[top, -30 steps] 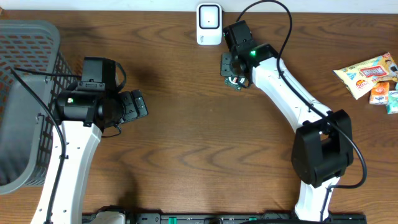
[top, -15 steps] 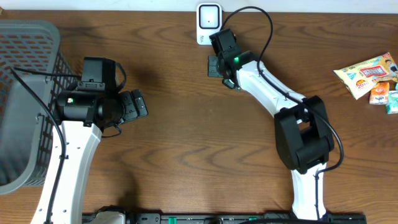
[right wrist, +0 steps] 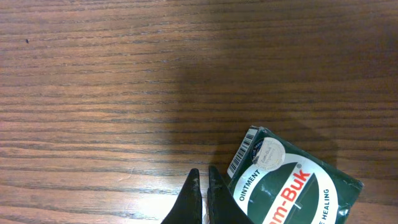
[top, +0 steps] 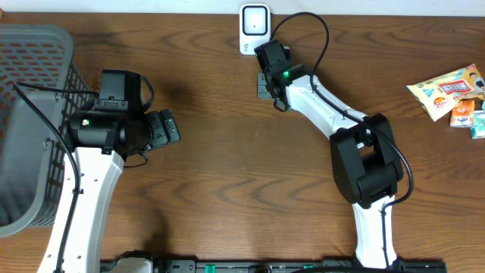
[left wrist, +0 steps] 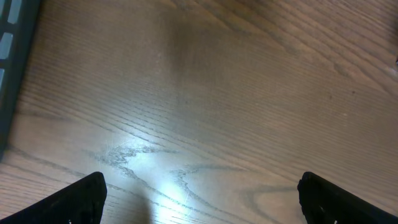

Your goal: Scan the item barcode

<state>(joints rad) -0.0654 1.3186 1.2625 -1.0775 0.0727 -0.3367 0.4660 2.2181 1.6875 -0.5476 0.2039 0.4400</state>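
Overhead and wrist views of the scanning station. The wooden table [top: 227, 189] carries all items. A grey mesh basket [top: 38, 53] occupies the left edge, probably as the drop point for scanned goods.

The right arm [top: 333, 114] reaches from the near right to the far centre, which places its wrist just in front of the white barcode scanner [top: 255, 29] at the far edge. The left arm [top: 87, 182] stands beside the basket, well apart from the scanner and out of the working path. Loose snack packets [top: 447, 89] lie at the far right, presumably stock awaiting their turn.

The left end effector [left wrist: 200, 186] is spread fully wide over bare wood and holds nothing. The right end effector [right wrist: 202, 177] has its two fingers pressed together with nothing between them.

The task item, a green Zam-Buk ointment box [right wrist: 292, 186], lies flat on the table just right of those fingers. Whether it touches them cannot be told. From overhead the box is largely hidden beneath the right wrist, near the scanner.

Its barcode [right wrist: 241, 155] sits on the left side face of the box and faces sideways rather than toward the scanner window. The box therefore appears to need gripping and turning before a scan can register.
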